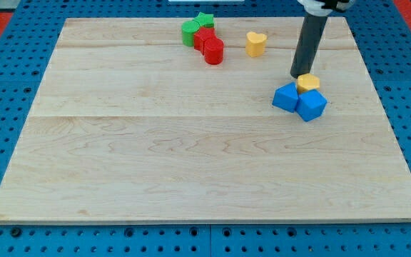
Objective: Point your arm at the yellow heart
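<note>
Toward the view's top, left of centre, a green block (189, 33) of rounded shape sits on the pale wooden table (191, 157), with a green star (205, 19) just behind it at the table's far edge. Touching these on their right are two red blocks: one (203, 38) tucked against the green pair, whose shape I cannot make out, and a red cylinder-like block (214, 51) just below and right of it, so the four form one tight cluster. Right of that cluster, apart from it, stands the yellow heart (255, 43), a small orange-yellow piece with two rounded lobes at its top, alone near the view's top. Further right, well apart from the heart and lower in the view, the dark rod comes down from the top edge; my tip (300, 76) rests just beside a small yellow block (308, 83), at its upper left. That yellow block touches two blue blocks below it, one (286, 96) to the left and a blue cube (311, 105) to the right, both pressed together. No gripper is fitted, so there is no gripper state to tell. Blue pegboard (6, 107) surrounds the table on all sides.
</note>
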Controlling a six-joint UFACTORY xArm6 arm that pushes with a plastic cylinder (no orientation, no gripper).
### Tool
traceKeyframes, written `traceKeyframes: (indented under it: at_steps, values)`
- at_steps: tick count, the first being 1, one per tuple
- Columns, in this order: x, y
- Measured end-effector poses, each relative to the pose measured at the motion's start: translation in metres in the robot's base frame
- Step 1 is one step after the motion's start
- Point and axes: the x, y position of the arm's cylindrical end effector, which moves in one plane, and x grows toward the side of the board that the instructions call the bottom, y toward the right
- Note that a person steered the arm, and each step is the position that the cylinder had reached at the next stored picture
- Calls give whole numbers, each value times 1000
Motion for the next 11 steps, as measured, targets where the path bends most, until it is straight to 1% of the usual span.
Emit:
traceKeyframes:
  at_steps: [1, 2, 3, 4, 5, 6, 8, 9, 11]
  values:
    - [-3, 17]
    - [-35, 34]
    - [-85, 35]
    - [-139, 25]
    - [-155, -7]
    - [-154, -24]
    - [-132, -23]
    - [-130, -39]
    - [-111, -51]
